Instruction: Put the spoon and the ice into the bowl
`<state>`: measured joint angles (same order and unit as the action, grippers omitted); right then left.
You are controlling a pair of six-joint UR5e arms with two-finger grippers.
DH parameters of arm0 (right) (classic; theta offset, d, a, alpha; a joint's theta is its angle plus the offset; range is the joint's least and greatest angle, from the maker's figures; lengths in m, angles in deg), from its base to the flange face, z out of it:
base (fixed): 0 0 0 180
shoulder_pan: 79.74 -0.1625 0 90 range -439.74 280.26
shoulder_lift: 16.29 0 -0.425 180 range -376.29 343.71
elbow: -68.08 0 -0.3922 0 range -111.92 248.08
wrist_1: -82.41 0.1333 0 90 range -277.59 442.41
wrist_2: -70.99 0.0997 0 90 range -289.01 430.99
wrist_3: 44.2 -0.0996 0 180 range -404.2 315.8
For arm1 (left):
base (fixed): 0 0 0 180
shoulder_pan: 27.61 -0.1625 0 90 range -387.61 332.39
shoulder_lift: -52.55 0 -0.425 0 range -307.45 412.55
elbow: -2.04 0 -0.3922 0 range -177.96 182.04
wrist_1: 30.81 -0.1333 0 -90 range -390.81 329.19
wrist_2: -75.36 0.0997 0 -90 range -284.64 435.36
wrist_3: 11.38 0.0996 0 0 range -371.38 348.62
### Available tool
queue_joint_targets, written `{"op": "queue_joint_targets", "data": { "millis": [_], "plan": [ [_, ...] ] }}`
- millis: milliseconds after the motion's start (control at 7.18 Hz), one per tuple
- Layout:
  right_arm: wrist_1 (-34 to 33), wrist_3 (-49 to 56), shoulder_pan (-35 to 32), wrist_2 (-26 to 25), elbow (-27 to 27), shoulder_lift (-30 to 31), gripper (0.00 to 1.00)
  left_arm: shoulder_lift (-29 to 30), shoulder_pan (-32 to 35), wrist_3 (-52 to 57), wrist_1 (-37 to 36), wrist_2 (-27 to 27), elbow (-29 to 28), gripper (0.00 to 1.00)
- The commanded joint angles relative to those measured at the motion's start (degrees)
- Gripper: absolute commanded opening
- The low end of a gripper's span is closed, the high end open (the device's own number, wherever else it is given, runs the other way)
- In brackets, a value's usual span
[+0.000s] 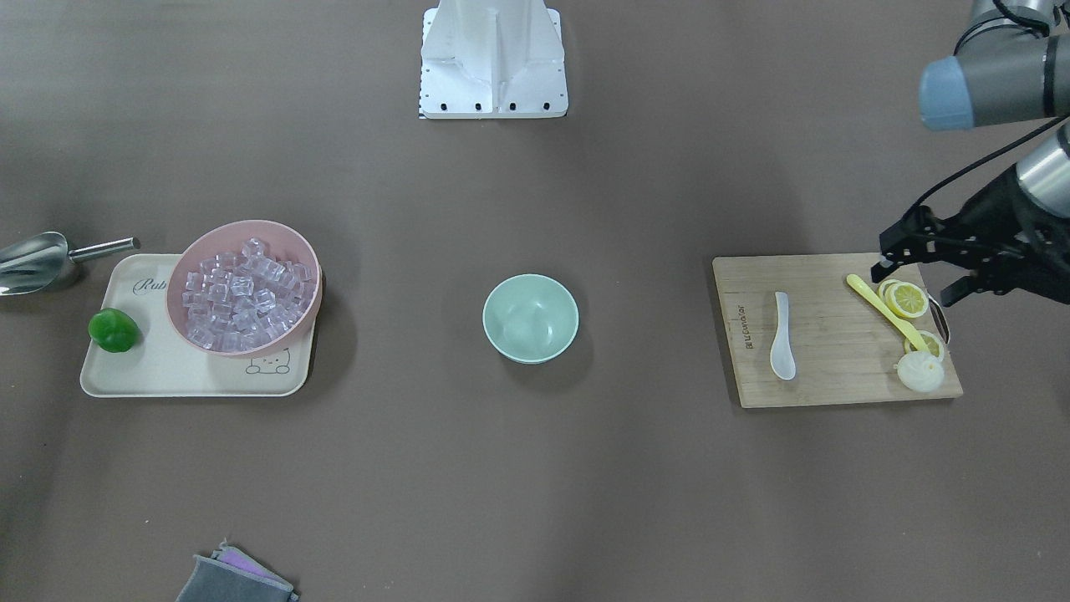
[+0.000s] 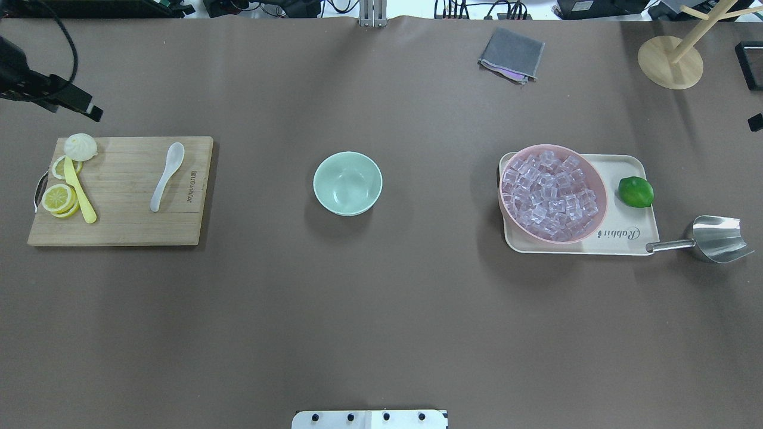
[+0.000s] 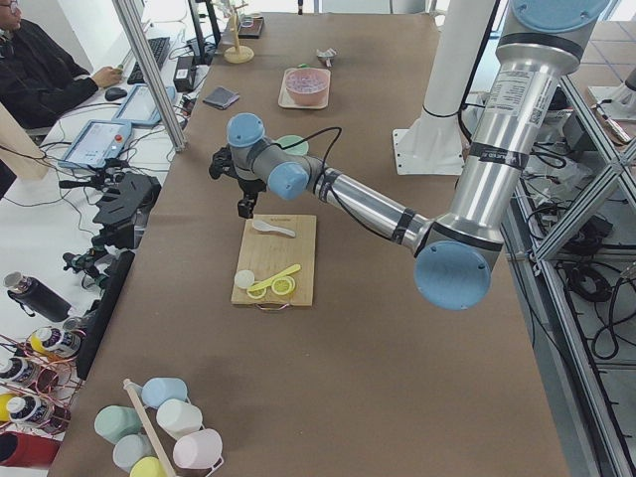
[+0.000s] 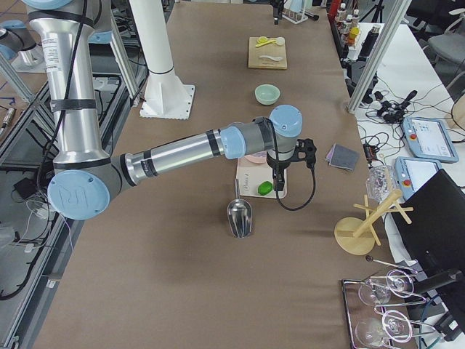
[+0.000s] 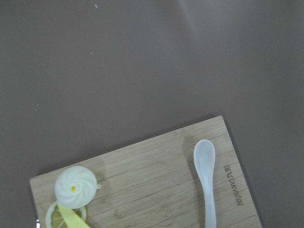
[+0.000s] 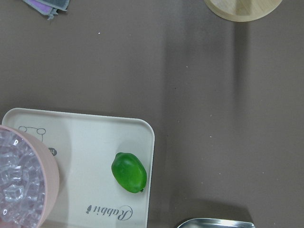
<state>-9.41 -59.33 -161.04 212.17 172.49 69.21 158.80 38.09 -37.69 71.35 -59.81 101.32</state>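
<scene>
Seen from across the table, the left gripper [image 1: 918, 283] hangs with its fingers spread apart over the 2 o'clock corner of a wooden cutting board [image 1: 827, 368], high above the lemon slices [image 1: 907, 298] that lie there. A long yellow knife [image 1: 878, 303] runs beside and partly over those slices, and a white bun [image 1: 920, 372] sits at its 5 o'clock end. The spoon [image 1: 783, 336] lies flat on the same board, at about 8 o'clock from the gripper and apart from it. Its handle points to 12 o'clock and its scoop to 6 o'clock. At 9 o'clock from the board, well apart on the brown surface [image 1: 535, 468], stands the mint-green bowl [image 1: 530, 322], upright. Farther toward 9 o'clock is a cream tray [image 1: 167, 368] carrying a pink bowl [image 1: 251, 226] heaped with ice [image 1: 242, 293]. A lime [image 1: 114, 329] rests on the tray at 9 o'clock from the pink bowl. A metal scoop [image 1: 33, 261] lies on the surface just off the tray's 10 o'clock corner. A grey cloth [image 1: 234, 579] sits near the 6 o'clock edge of that view. The right gripper [image 4: 279, 174] shows only from the table's end, hanging above the lime side of the tray, and it is spread open.
</scene>
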Motion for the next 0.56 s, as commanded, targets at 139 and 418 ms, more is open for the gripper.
{"op": "queue_joint_targets", "data": {
  "millis": [139, 418],
  "plan": [
    [1.0, -1.6, 0.4, -0.2, -0.2, -0.3, 1.00, 1.1, -10.9, -6.0, 0.3, 12.0, -1.7, 0.97],
    [1.0, -1.6, 0.6, -0.1, -0.3, -0.5, 1.00, 1.1, -13.0, -6.1, 1.5, 12.4, -4.8, 0.97]
  ]
}}
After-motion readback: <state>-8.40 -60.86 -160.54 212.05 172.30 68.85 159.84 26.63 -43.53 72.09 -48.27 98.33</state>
